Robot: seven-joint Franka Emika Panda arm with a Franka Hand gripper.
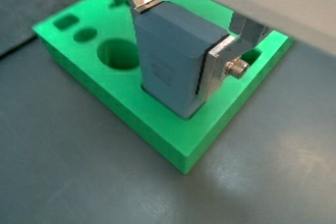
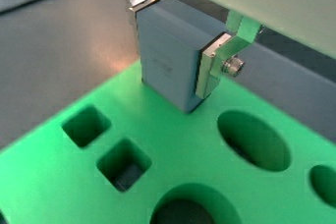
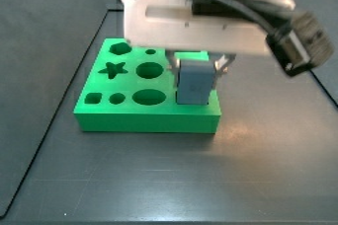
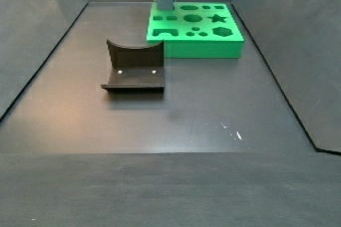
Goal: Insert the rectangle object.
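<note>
The gripper [image 1: 184, 33] is gripping the rectangle object [image 1: 174, 61] upright between its jaws, its lower end touching the green board [image 3: 132, 115] at the board's right end.

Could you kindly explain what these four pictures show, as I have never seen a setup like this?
One robot arm works over a dark table. Two cameras sit on its wrist, looking down past the gripper; two more stand beside the table. The gripper's two silver fingers clamp an upright grey-blue block, its lower end at a green board full of shaped holes. In a side view, a dark L-shaped fixture stands on the table, apart from the board. The block looks about to go into a hole.
</note>
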